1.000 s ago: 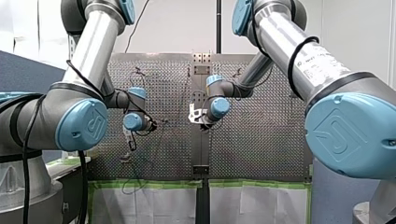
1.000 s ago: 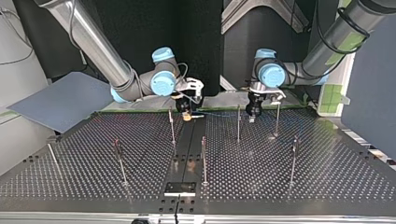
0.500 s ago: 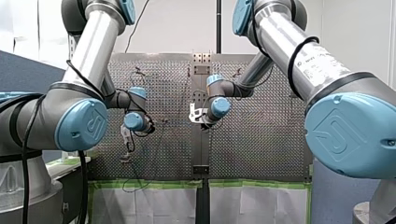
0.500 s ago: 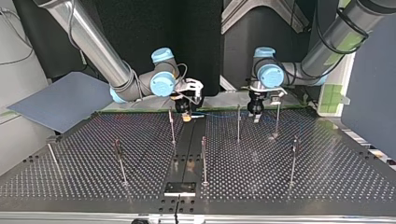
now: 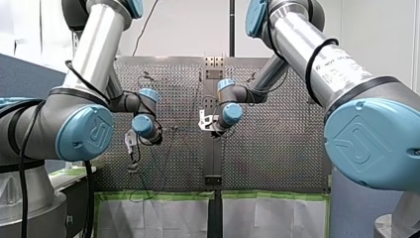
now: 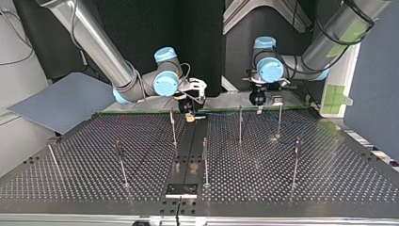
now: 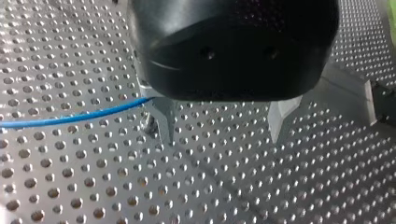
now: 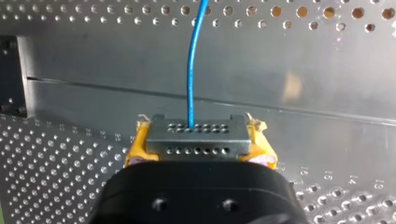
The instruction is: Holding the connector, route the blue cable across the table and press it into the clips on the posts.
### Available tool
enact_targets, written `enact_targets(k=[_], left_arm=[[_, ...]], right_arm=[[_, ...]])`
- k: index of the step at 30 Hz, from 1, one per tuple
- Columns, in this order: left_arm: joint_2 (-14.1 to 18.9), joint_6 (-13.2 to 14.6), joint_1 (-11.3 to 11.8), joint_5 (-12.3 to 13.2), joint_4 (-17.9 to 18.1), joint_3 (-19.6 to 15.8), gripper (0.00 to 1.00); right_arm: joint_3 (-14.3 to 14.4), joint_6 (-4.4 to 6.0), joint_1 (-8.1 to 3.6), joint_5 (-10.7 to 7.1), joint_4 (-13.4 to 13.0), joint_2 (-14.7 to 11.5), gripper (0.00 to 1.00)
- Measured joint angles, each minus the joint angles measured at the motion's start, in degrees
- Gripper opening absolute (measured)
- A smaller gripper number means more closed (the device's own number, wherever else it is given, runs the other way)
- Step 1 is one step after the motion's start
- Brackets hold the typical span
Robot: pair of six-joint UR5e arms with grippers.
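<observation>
Right gripper (image 8: pixel 198 129): yellow pads closed on the grey connector (image 8: pixel 196 145), one pad on each short end. The connector's face, with its rows of small holes, points ahead of the gripper. The blue cable (image 8: pixel 189 60) leaves that face and runs straight ahead over the solid centre strip of the desk (image 6: pixel 282 179).

Left gripper (image 7: pixel 219 122): metal fingers (image 7: pixel 162 119) spread wide, nothing between them. It hangs above the perforated desk. The cable comes in from the side and meets the outer face of one finger; whether it touches, cannot tell.

Top view: right gripper sits low at the desk's far edge, on the centre strip, just beside a thin upright post (image 6: pixel 173 127). Left gripper is farther toward the view's right, also at the far edge, raised off the surface, above and between two more posts (image 6: pixel 240 123). Other posts stand well apart across the nearer half of the desk. Clips on the posts are too small to make out.
</observation>
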Motion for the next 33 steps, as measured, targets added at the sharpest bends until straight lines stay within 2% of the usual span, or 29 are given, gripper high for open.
enact_targets(k=[13,21,27,33], left_arm=[[6.2,-1.3,-2.2,2.1,-0.3,-6.2,0.98],[10.0,-1.6,-3.2,2.4,2.8,-9.7,0.98],[12.5,-3.0,-3.5,1.9,5.2,-10.3,0.98],[15.2,-1.1,-5.6,1.7,8.0,-11.5,0.98]], right_arm=[[0.0,-0.06,0.59,0.30,0.2,0.0,0.00],[0.0,-0.07,0.90,0.29,0.3,0.0,0.00],[0.0,-0.01,0.98,0.29,0.3,0.0,0.00],[0.0,0.14,0.95,0.29,0.3,0.0,0.00]])
